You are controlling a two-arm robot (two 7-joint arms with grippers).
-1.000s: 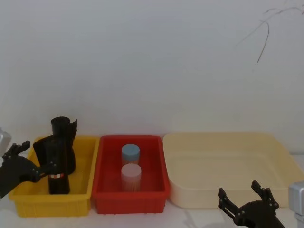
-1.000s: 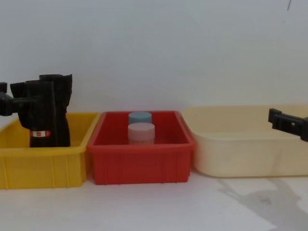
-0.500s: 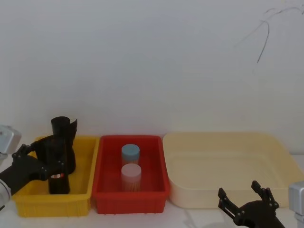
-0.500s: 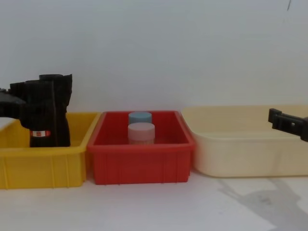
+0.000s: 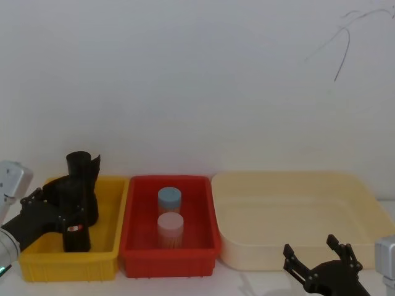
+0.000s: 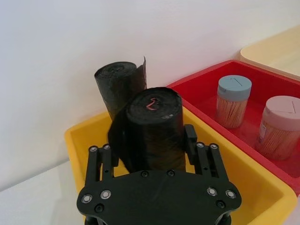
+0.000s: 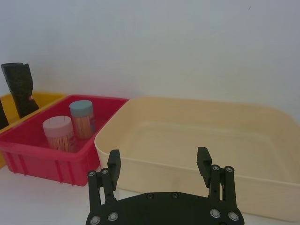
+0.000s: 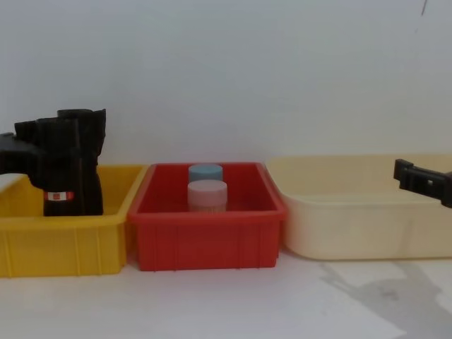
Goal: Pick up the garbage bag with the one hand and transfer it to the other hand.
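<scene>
The garbage bag (image 5: 76, 238), a black roll with a red-and-white label band low on it, stands upright in the yellow bin (image 5: 68, 265). My left gripper (image 5: 58, 206) reaches into the bin from the left. In the left wrist view the roll (image 6: 152, 122) fills the gap of that gripper (image 6: 150, 136), whose fingers press its sides. In the chest view the labelled roll (image 8: 67, 176) rests on the bin floor. My right gripper (image 5: 310, 245) hangs open low at the right, in front of the cream tub, with nothing between its fingers (image 7: 202, 157).
A second black roll (image 5: 83, 165) with a bit of red label showing stands right behind the garbage bag, touching it. The red bin (image 5: 166, 259) in the middle holds a blue-lidded jar (image 5: 169, 198) and a pink-lidded jar (image 5: 170, 223). A large cream tub (image 5: 296, 246) sits at the right.
My left gripper has moved forward into the yellow bin until its fingers flank and meet the labelled roll. The roll has not risen. The right arm stayed still.
</scene>
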